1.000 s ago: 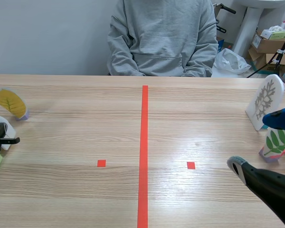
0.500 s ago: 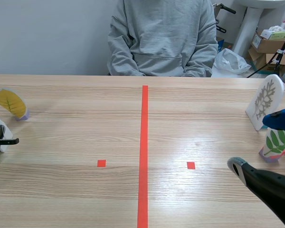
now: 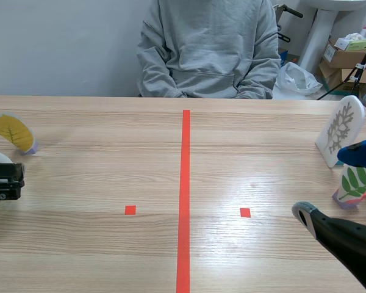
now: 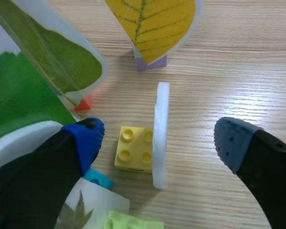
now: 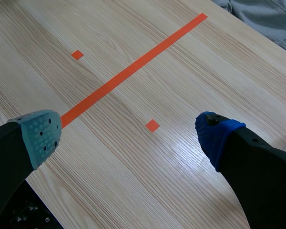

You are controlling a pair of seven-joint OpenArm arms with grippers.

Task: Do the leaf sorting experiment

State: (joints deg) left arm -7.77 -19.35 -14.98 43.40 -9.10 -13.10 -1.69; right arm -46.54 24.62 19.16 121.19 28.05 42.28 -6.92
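In the left wrist view my left gripper (image 4: 159, 140) is open. A white leaf card (image 4: 160, 129), seen edge-on, stands on a yellow brick (image 4: 132, 149) between its fingers and touches neither pad. Ahead of it stands a yellow leaf card (image 4: 152, 28) on a purple brick. Beside my left finger is a green leaf card (image 4: 52, 57) on a red brick. In the scene view the left gripper (image 3: 6, 182) is at the table's left edge, near the yellow leaf card (image 3: 12, 131). My right gripper (image 3: 332, 183) hangs open at the right, near a green fern card (image 3: 355, 182) and a white card with a grey leaf (image 3: 340, 129).
A person in a grey hoodie (image 3: 207, 49) sits across the table. A red tape line (image 3: 185, 195) runs down the middle, with a small red square (image 3: 130, 210) on each side. Another card with a light-green brick (image 4: 128, 222) and a teal brick (image 4: 97, 179) lies under my left gripper.
My left gripper has opened and let go of the white leaf card, which now stands on the table at the left edge. The right arm has not moved.
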